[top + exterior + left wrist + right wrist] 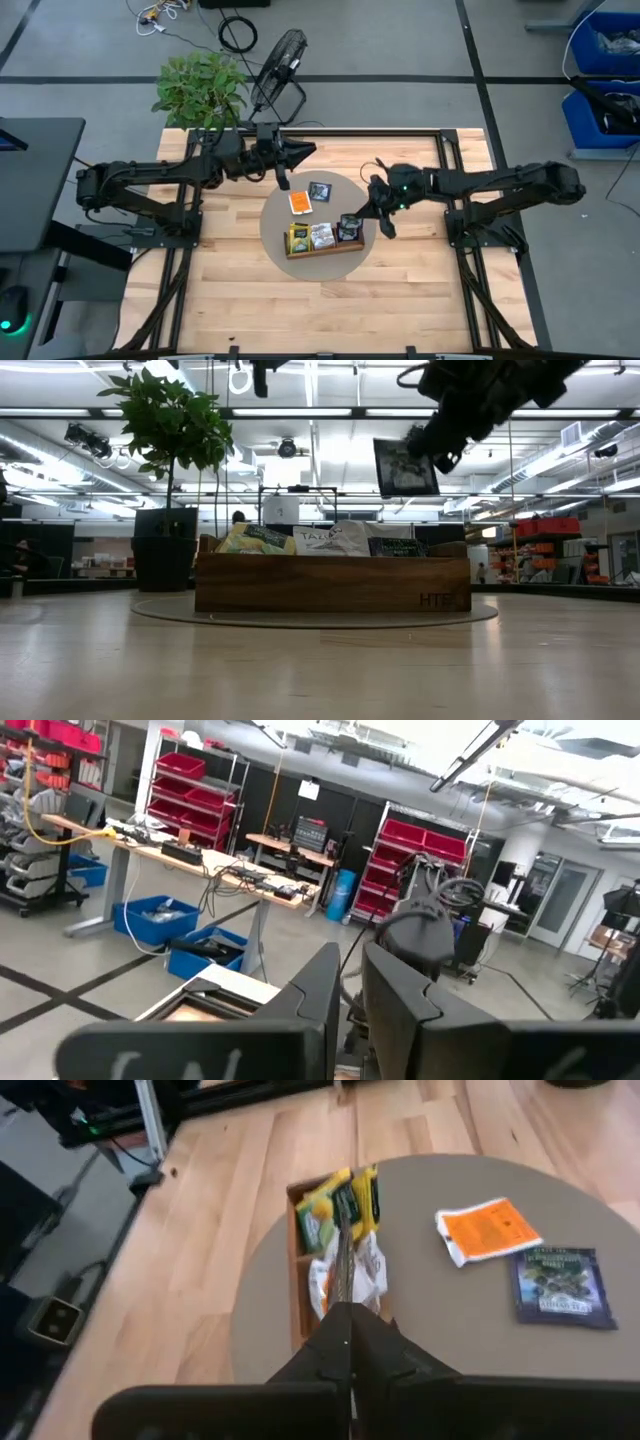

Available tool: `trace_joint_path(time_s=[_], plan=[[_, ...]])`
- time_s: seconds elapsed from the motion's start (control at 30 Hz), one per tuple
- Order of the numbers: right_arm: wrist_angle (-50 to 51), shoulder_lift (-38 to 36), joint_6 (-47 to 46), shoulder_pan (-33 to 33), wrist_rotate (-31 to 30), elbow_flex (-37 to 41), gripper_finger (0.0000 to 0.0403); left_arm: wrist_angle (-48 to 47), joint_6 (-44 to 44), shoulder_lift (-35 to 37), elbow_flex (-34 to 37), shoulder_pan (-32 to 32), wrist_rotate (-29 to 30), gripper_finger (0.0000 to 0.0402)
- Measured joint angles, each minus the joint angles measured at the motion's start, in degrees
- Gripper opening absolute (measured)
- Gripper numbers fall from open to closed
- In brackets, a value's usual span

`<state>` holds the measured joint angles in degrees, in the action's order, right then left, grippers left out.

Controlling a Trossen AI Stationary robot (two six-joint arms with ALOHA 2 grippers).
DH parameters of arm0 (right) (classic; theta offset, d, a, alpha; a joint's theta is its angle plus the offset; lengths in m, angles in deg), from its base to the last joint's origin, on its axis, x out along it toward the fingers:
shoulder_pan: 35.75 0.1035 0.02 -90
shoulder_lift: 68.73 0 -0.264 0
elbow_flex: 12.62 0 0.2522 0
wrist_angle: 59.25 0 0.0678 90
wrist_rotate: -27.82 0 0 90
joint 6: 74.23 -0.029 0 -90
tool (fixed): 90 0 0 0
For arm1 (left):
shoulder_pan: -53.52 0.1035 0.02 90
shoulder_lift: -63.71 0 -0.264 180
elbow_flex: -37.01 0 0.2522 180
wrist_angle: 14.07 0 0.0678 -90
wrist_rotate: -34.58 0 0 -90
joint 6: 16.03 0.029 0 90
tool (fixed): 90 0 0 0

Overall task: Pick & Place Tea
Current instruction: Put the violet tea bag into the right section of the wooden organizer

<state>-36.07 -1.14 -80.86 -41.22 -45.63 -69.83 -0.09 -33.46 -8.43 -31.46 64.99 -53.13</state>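
A long wooden tray (322, 250) (330, 582) stands on a round grey mat (272, 222). Standing in it are a yellow-green tea packet (255, 540), a white one (330, 538) and a dark one (395, 546). Flat on the mat behind the tray lie an orange packet (488, 1230) and a dark blue packet (563, 1285). My right gripper (437, 448) is above the tray's right end, shut on a dark tea packet (405, 467). My left gripper (350, 990) hangs high over the mat's far edge, its fingers a narrow gap apart with nothing between them. My right gripper pinches the dark packet's upper corner (428, 452) between its two fingers, which slant down from the table's right. The packet hangs below the fingers, upright and clear above the tray. The right wrist view shows it edge-on (343, 1275), running out from the fingertips.
A potted plant (200, 88) and a black fan (280, 60) stand past the table's far edge. Bare wooden tabletop (400, 300) lies in front of the mat and beside it. Blue bins (605, 70) sit on the floor at the right.
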Motion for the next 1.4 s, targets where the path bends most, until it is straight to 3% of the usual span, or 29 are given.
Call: trace_joint_path(time_s=[0.3, 1.0, 1.4], plan=[[-12.0, 0.1, 1.3, 3.4, -5.0, 7.6, 0.0000, -0.8, -1.2, 0.0, 0.0, 0.0, 0.0, 0.0051], [-13.6, 8.7, 7.5, 4.6, -5.3, 7.7, 0.0000, -2.0, -1.5, 0.0, 0.0, 0.0, -0.1, 0.0051], [-11.8, 9.2, 7.2, 4.6, -5.2, 7.7, 0.0013, -2.0, -1.5, -0.1, 0.0, 0.0, -0.1, 0.0051]])
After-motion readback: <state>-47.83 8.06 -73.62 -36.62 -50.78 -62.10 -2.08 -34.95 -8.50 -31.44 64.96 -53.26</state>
